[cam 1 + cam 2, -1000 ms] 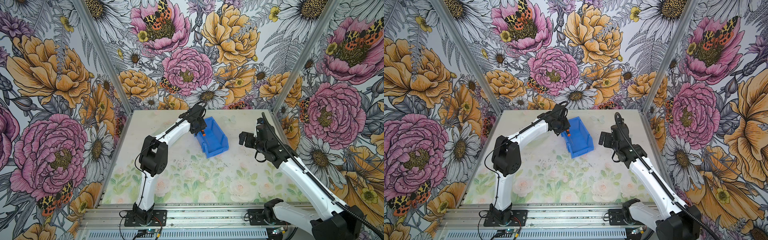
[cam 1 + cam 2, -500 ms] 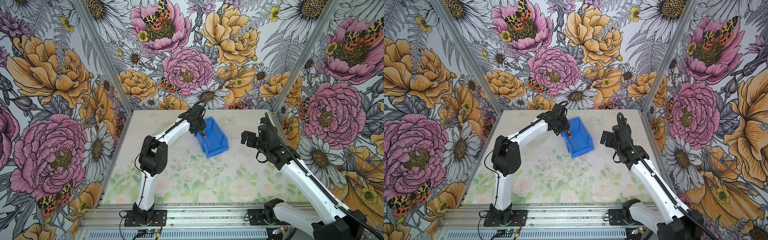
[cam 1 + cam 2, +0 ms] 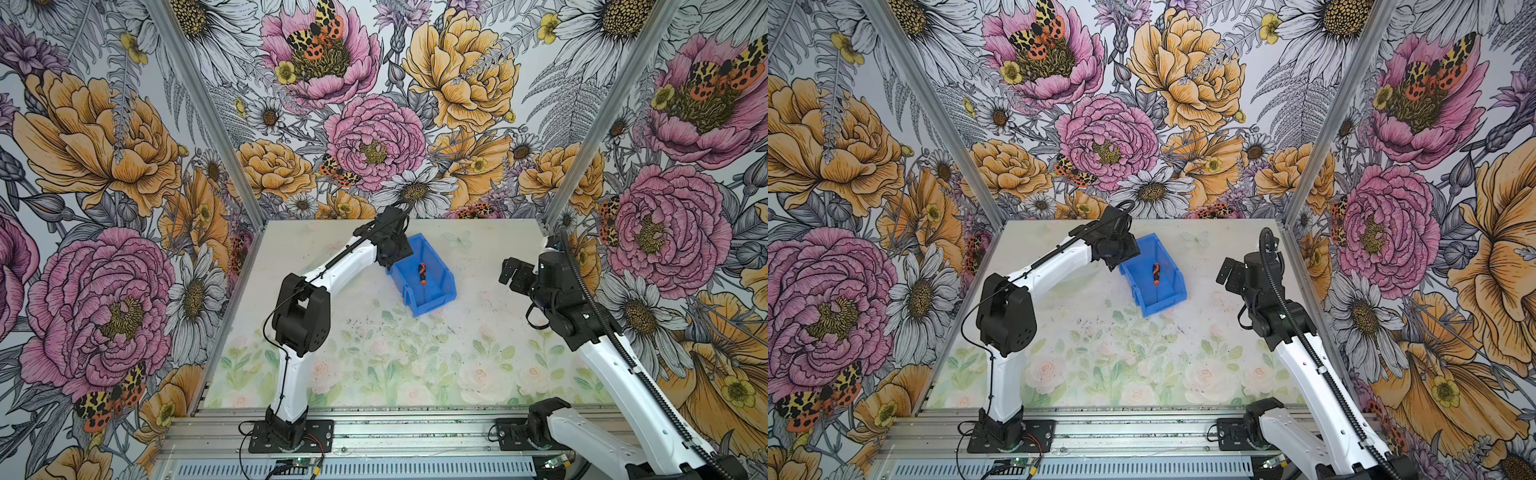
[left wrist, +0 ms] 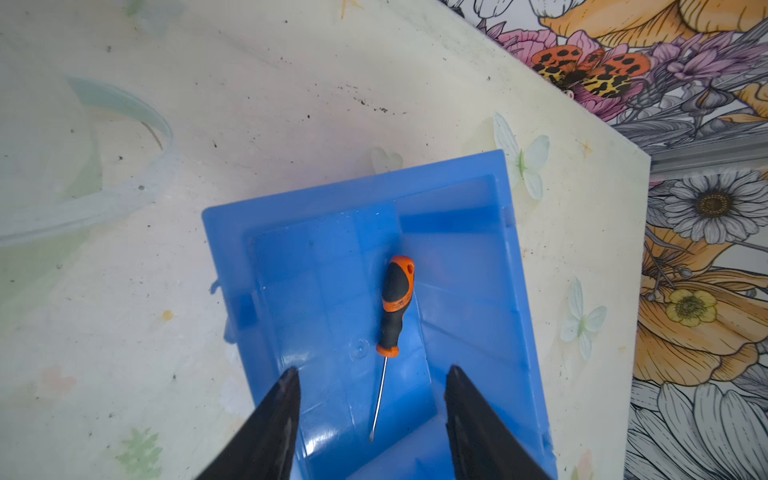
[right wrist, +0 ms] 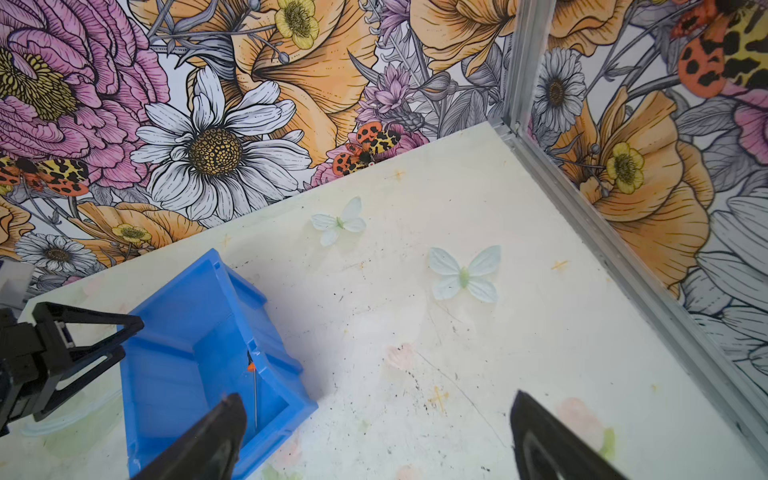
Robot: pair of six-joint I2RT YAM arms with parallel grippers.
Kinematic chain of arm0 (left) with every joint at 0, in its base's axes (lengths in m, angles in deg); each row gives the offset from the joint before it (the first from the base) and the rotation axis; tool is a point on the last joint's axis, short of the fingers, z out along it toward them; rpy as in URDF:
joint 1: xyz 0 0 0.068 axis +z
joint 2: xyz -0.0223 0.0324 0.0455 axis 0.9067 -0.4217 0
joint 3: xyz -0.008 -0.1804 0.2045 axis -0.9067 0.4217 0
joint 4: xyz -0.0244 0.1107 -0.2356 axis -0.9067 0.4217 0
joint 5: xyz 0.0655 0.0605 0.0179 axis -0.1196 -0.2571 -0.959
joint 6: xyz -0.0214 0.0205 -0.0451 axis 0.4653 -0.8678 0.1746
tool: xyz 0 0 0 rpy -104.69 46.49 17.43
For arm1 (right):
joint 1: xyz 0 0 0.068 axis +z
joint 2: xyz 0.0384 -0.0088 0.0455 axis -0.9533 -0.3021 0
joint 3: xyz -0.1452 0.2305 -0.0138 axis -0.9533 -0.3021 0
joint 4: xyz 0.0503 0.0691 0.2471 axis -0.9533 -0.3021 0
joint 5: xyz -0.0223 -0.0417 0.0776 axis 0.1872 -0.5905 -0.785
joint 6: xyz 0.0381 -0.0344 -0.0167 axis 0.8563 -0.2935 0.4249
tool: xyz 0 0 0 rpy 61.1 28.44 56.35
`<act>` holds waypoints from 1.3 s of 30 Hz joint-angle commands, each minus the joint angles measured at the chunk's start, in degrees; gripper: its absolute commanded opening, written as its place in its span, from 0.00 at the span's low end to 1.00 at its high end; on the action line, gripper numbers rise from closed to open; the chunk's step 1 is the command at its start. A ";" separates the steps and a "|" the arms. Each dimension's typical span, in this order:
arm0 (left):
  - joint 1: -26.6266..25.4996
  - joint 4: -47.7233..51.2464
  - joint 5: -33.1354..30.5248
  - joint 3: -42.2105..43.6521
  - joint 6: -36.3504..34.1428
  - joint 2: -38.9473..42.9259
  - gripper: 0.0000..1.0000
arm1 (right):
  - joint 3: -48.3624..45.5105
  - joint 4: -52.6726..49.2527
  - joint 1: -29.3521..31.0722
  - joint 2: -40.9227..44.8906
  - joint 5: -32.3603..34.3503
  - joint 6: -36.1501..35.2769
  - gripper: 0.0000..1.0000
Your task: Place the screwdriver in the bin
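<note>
The screwdriver (image 4: pixel 392 307) is lying flat on the floor of the blue bin (image 4: pixel 311 208). Its thin tip is pointing toward the low front lip. The bin is sitting near the back edge of the table (image 3: pixel 415 374), about in the middle.

My left hand (image 4: pixel 372 369) is hanging just over the bin with its two fingers spread apart, and it is holding nothing. My right hand (image 5: pixel 376 395) is waiting off toward the right edge. Its fingers are spread wide too, and it is also holding nothing.

I am thinking the job looks done, but things could go wrong from here. My left fingers are hanging close to the bin's walls. If I pull back low or sideways, a finger could catch a wall and push or tip the bin. Then the screwdriver could slide out over that low lip. Going straight up first looks safest. My right hand could also bump the bin if it swings in.
</note>
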 commanded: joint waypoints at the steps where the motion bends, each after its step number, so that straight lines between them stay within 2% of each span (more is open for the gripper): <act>1: 0.21 -0.36 -2.32 2.09 -4.63 6.40 0.62 | -1.76 0.80 -0.64 0.48 2.09 0.53 1.00; 4: 0.69 -1.03 -3.35 6.15 -7.72 10.74 0.73 | -4.00 1.18 -0.69 0.09 4.04 1.32 0.99; 8: 3.68 -4.46 -2.93 14.97 -10.32 19.32 0.98 | -8.92 4.38 -0.78 1.98 5.69 0.84 1.00; 13: 9.30 -9.90 -1.30 27.92 -15.14 29.28 0.99 | -16.75 11.01 -0.87 8.61 9.20 -0.95 1.00; 16: 11.73 -12.98 -5.03 35.02 -18.38 34.88 0.99 | -21.36 13.76 -0.93 11.97 12.07 -1.54 0.99; 22: 17.54 -17.25 -3.69 44.18 -24.78 42.45 0.99 | -27.07 16.41 -0.94 17.19 13.02 -6.79 0.99; 25: 20.15 -19.28 -6.84 47.43 -25.89 44.13 0.99 | -29.20 19.35 -0.96 18.80 12.73 -10.77 1.00; 28: 22.52 -23.21 -10.38 51.40 -26.19 45.51 0.99 | -30.15 21.85 -0.95 18.19 10.92 -14.84 0.99; 33: 22.76 -37.83 -19.73 62.85 -27.65 48.87 0.99 | -32.28 27.49 -1.25 13.68 10.22 -19.64 1.00; 39: 22.69 -53.57 -21.74 72.26 -34.99 49.72 0.99 | -37.15 43.55 -3.85 5.93 5.30 -21.46 0.99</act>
